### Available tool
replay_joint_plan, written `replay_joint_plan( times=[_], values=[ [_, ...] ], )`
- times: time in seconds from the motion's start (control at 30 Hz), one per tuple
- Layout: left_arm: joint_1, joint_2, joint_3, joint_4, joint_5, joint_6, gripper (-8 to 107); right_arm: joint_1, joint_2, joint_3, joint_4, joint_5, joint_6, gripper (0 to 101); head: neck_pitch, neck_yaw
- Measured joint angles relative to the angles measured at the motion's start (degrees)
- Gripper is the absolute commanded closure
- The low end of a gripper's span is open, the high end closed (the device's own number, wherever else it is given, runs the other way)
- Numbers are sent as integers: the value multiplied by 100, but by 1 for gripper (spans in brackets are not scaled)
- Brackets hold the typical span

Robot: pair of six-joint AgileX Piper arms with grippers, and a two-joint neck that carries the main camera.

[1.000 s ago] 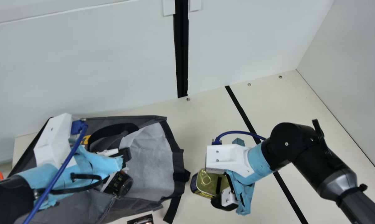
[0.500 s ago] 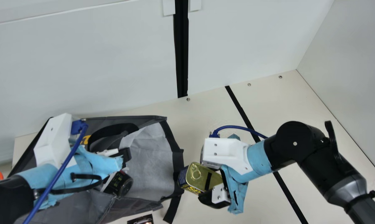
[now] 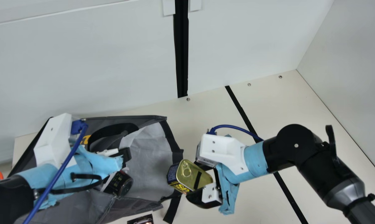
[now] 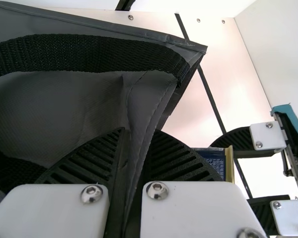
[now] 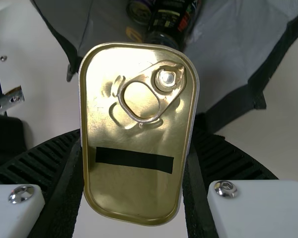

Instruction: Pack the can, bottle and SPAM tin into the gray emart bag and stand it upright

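Main view: R gripper has the tin clamped btwn its fingers, one per long side. Tin's at the mouth of the bag, ring end overlapping the black rim in view; can't tell ht or contact. Lid faces up twd the neck cam. Long axis runs from R gripper twd the bag, ring end bagward, black strip nearer the wrist. R wrist view agrees: lid to cam, ring end away from wrist, bag mouth beyond.

L gripper is at the bag; L wrist view has it pinching a fold of gray bag wall, fabric btwn both fingers. Bag lies on its side, mouth twd R arm, long axis approx L-R.

Inside: dark cyl, lying down, round end twd the mouth. R wrist view has a 2nd round item right beside it; can't tell which is can vs. bottle. Black handle loops over the bag's side.
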Motion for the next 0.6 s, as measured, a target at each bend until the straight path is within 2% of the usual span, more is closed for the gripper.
replay_joint_plan(
  times=[0.23,0.6],
  values=[
    [0,0,0,0,0,0,107,265,163,183,368,-403,-134,101,0,0],
    [0,0,0,0,0,0,107,556,558,171,831,-867,-395,101,0,0]
  ],
)
